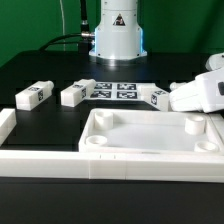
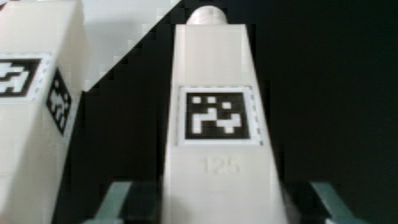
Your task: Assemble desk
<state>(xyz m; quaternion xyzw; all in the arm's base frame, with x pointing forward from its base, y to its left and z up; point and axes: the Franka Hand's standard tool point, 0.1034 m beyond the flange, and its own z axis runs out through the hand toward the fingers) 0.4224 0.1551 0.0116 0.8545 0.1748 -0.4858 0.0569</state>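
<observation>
The gripper [image 2: 217, 206], jaws partly closed, holds a white leg [image 2: 217, 85] whose long axis runs straight ahead between them, lying at two o'clock from the desk top [image 1: 140, 128] in the exterior view.

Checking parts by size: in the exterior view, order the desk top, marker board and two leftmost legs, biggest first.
1. desk top
2. marker board
3. leftmost leg and next leg: look alike, unranked.
</observation>
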